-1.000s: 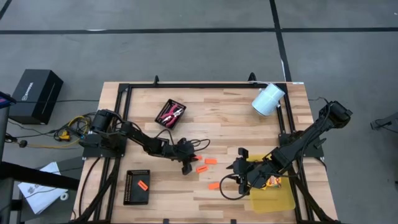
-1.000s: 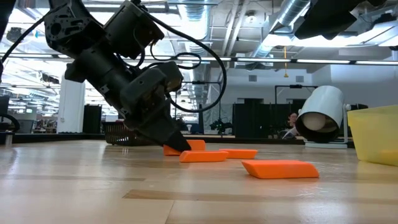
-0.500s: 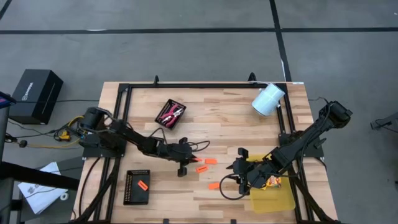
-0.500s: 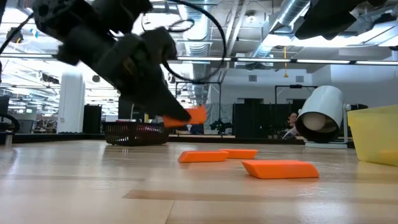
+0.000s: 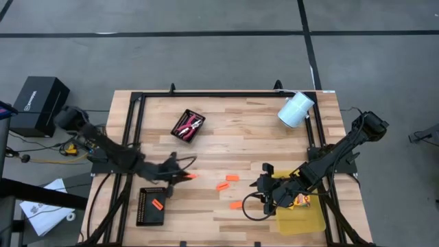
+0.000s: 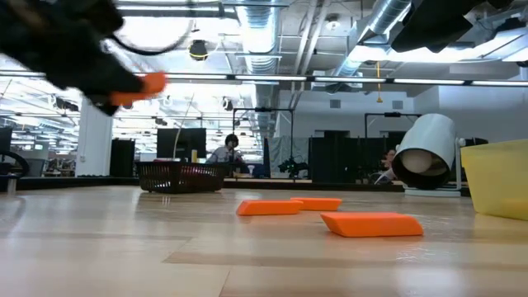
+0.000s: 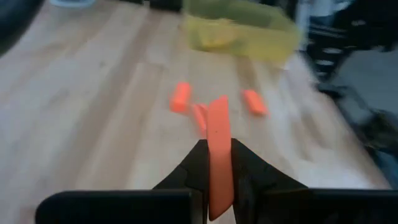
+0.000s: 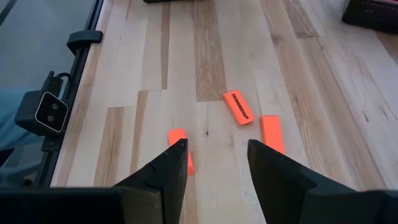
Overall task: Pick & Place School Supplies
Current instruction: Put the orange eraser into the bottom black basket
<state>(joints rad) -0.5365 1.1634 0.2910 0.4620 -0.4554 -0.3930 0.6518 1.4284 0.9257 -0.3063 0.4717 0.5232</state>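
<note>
Wooden table (image 5: 254,130) from above — left gripper (image 5: 184,177) grips an orange piece (image 5: 190,176) near the mesh tray (image 5: 151,206). Left wrist: piece (image 7: 219,155) clamped. Right wrist: right gripper (image 8: 214,158) part open over three orange pieces (image 8: 238,106).

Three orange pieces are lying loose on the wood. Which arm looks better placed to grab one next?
The right. Its gripper is open and empty, well above the loose orange pieces. The left gripper is already shut on another orange piece, up off the table near the black tray.
</note>
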